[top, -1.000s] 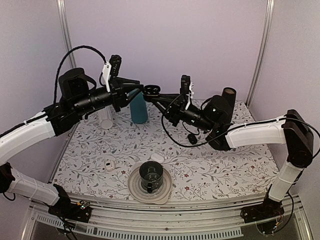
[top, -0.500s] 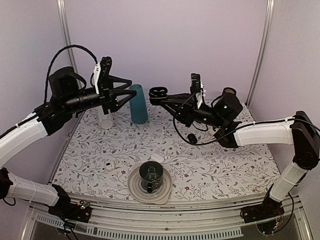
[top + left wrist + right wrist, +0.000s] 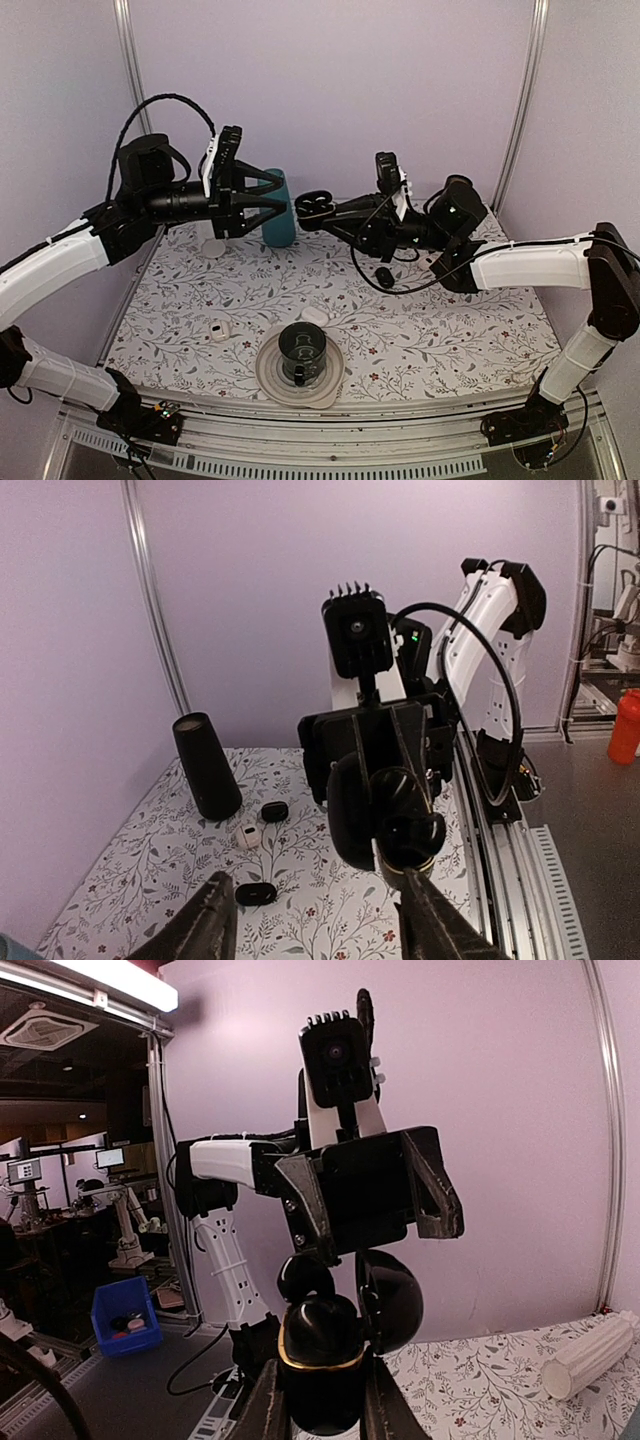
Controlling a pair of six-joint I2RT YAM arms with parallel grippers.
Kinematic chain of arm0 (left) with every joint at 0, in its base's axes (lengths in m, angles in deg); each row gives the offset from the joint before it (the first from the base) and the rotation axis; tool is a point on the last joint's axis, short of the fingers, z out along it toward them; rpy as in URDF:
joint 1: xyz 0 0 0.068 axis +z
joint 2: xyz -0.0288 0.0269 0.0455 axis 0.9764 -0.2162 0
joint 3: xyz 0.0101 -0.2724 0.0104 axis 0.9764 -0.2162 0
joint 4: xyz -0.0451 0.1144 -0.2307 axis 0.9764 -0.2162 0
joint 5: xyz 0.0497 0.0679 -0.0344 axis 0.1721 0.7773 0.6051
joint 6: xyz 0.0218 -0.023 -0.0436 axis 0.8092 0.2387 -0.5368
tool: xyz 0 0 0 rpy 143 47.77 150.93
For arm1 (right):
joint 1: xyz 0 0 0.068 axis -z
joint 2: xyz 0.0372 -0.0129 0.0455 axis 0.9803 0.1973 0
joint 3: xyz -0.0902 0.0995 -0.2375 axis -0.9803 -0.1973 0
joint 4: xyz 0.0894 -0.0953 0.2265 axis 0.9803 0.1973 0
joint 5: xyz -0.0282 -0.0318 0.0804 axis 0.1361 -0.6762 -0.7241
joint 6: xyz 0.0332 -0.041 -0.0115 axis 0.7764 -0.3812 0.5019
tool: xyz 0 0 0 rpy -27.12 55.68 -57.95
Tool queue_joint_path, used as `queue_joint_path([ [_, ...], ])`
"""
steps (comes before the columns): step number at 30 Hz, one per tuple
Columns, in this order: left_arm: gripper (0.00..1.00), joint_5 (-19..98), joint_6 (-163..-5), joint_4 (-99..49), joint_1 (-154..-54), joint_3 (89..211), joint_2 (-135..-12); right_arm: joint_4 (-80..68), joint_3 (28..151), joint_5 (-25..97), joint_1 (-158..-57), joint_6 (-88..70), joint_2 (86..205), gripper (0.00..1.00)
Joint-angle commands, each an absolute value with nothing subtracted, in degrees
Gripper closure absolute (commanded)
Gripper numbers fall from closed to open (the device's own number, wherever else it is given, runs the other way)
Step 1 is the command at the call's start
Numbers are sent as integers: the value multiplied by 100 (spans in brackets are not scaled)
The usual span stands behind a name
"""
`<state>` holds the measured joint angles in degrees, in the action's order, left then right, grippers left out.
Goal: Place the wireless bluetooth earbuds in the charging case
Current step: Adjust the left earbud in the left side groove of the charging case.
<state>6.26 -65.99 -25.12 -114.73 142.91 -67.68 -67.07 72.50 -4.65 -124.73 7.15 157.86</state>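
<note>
Holding the case [image 3: 322, 1360] up in the air is the right gripper [image 3: 328, 208], fingers pinched on its lower half, lid flipped open so the gold rim shows. It hangs just right of the teal tube [image 3: 279, 228], well above the worktop [image 3: 450, 330]. The left gripper [image 3: 315, 885] points at it from the tube's left, jaws spread wide with nothing between them. Its tips are close to the case, with a small gap between.

Earbuds: honestly can't pick them out. The inside of the case is all glossy black, so I can't tell whether one is seated in there.

Everything else, going off the tube:
- A white ribbed roll [image 3: 212, 245] lies just left of it.
- A plate [image 3: 268, 377] with a dark cup [image 3: 301, 350] on it sits well in front, toward the arm bases.
- Two white bits lie between tube and plate, one [image 3: 220, 330] off to the front-left, the other [image 3: 314, 315] almost straight in front.
- A black cone [image 3: 205, 765] stands far to the right, by the back wall.
- Two oval pods [image 3: 256, 893] [image 3: 274, 811] lie right of the tube, on the way to the cone, with another white piece [image 3: 247, 836] between them.
</note>
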Motion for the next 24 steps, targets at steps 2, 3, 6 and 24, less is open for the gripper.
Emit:
queue_joint_path([
  [2,44,292,-6421,-2545,-11608,14410,-6815,-6593,7428,-737,-12472,770,15700,97],
  [3,44,302,-6404,-2567,-11629,14415,-6815,-6576,7431,-754,-12468,769,15700,97],
  [6,44,334,-6362,-2616,-11681,14460,-6845,-6527,7466,-800,-12473,736,15700,97],
  [24,44,772,-6145,-2831,-11880,14597,-6973,-6308,7591,-841,-12493,626,15718,97],
])
